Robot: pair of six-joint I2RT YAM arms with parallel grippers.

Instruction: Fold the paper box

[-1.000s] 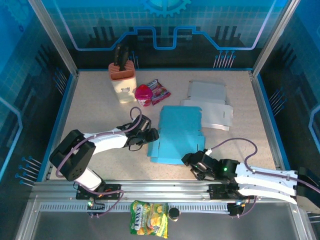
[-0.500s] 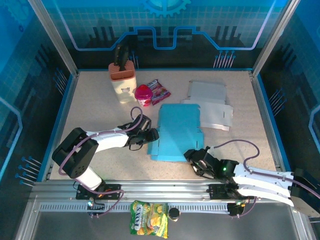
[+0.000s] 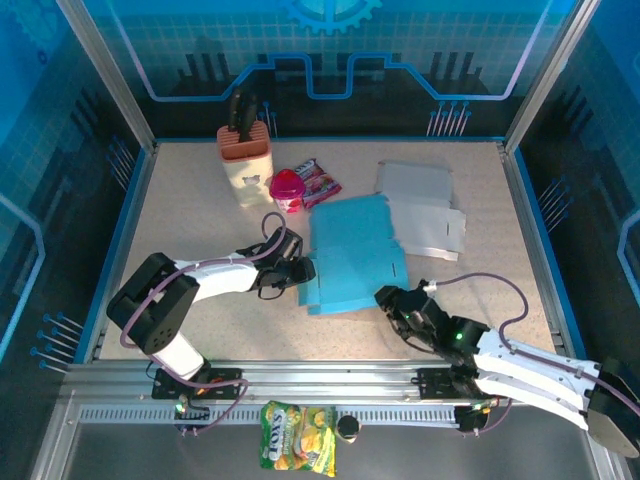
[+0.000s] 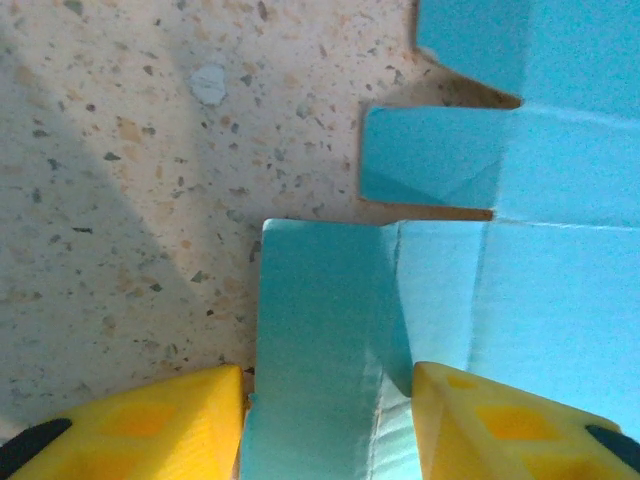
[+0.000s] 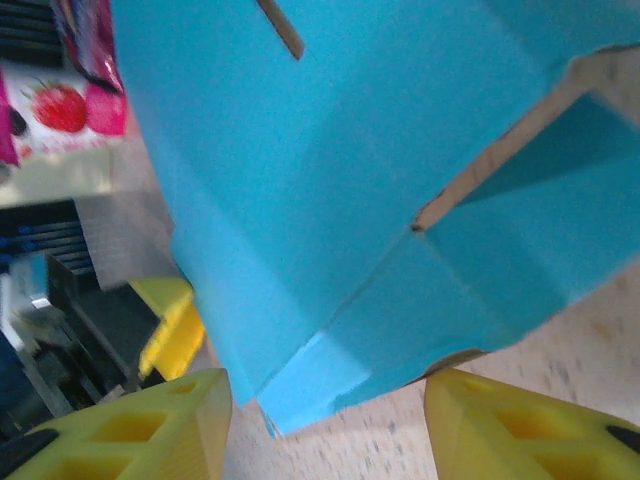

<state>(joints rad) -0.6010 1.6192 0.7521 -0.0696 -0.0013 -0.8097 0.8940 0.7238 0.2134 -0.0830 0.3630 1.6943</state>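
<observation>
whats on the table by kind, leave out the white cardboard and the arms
blue paper box: 1
knife block: 1
pink cup: 1
candy packet: 1
total: 4

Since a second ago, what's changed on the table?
The blue box slid away from the arms and turned slightly. The right gripper advanced with it. The left gripper, white box and knife block stayed put.
</observation>
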